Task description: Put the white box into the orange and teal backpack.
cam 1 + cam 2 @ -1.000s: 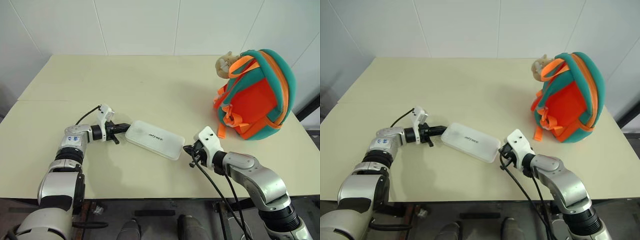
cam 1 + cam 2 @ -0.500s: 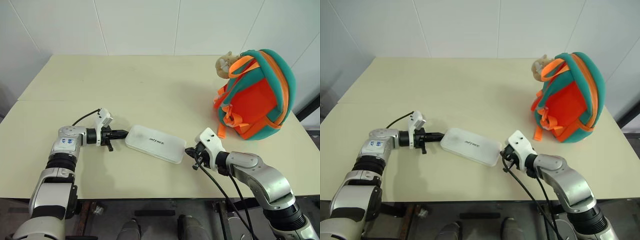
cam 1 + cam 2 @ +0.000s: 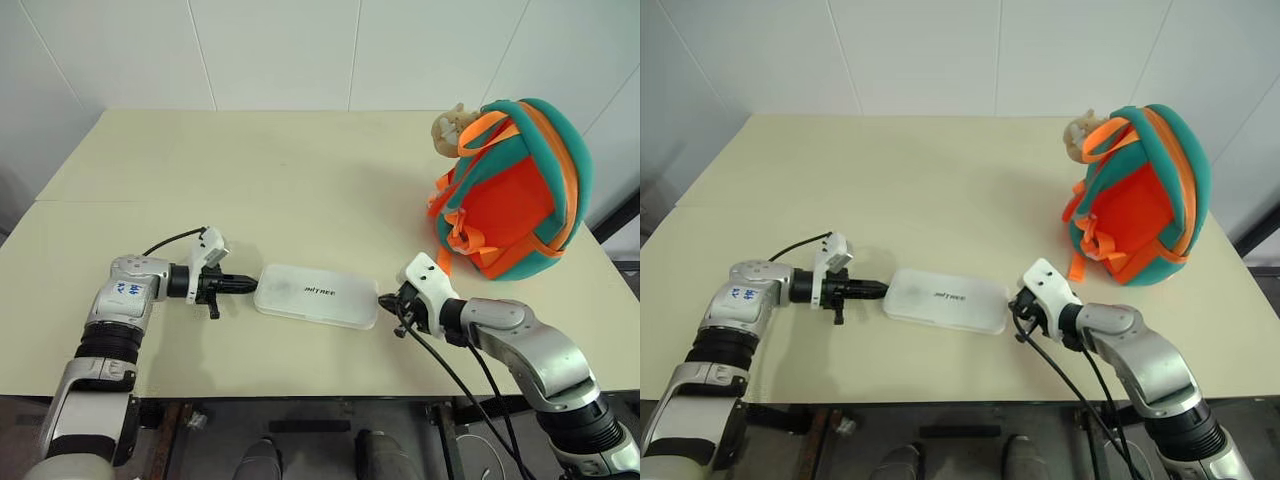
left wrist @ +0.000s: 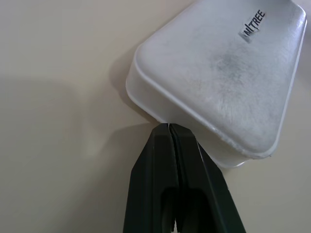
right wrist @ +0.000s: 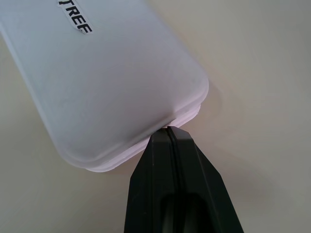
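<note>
Box [image 3: 316,295] now lies nearly square to the table's [image 3: 300,170] front edge, swung round from its earlier slant; the left gripper [image 3: 250,284] has drawn back with it. White wall behind. Backpack [image 3: 510,190] stands far right, well apart.

Left wrist: fingers [image 4: 165,160] pressed together, tip touching the box's end, gripping nothing.

Right wrist: right gripper [image 5: 170,130] likewise closed against the opposite end.

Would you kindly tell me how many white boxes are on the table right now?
1. The white box lies flat near the table's front edge, between the shut left claw and right claw; the orange and teal backpack could hide others.
</note>
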You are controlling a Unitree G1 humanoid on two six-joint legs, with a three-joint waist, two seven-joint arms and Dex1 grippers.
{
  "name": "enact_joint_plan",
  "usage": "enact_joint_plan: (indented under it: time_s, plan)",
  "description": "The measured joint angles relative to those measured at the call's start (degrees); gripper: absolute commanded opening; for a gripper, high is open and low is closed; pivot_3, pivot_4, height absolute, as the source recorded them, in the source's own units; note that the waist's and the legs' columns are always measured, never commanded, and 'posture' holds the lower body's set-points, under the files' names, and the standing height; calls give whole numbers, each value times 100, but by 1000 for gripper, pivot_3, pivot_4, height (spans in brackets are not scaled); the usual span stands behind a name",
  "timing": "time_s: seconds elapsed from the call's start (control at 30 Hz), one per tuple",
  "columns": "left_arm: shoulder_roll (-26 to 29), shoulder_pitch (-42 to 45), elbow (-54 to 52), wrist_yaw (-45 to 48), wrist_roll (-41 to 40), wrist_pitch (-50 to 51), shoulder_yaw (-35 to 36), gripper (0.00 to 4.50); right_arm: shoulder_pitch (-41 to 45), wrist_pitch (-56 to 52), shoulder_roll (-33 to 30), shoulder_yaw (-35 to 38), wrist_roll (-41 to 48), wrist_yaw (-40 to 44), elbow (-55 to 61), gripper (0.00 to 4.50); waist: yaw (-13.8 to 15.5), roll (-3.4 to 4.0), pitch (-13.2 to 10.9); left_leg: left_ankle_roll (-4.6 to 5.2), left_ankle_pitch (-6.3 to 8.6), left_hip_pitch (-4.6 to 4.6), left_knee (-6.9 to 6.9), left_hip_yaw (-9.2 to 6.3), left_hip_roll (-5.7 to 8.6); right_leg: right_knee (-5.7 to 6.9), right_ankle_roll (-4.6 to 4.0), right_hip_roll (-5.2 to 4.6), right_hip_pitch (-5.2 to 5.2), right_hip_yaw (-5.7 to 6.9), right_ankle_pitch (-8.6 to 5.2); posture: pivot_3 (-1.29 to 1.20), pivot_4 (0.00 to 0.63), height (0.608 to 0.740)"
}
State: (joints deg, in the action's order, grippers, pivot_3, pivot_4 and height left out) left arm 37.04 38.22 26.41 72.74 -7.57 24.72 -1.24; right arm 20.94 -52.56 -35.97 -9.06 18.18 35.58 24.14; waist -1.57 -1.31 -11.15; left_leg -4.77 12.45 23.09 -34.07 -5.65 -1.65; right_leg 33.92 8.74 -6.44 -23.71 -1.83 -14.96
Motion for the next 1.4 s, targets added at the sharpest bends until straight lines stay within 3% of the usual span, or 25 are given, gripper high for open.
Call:
enact_joint_plan:
  time_s: [0.63,1.4]
  plan:
    - [462,-984,-2091,73,-341,1473,-199,38,-85,278,-471,-53,-113,672,-19,0,-3,0,0,1,1,-3,-1,1,0,-3,-34,-1,0,-2,-19,0,150,740]
    - [582,-1185,-2786,-263,-583,2204,-311,38,-108,424,-499,-59,-234,783,-171,0,4,0,0,1,1,-2,-4,2,0,-5,-39,-2,1,-4,-21,0,150,740]
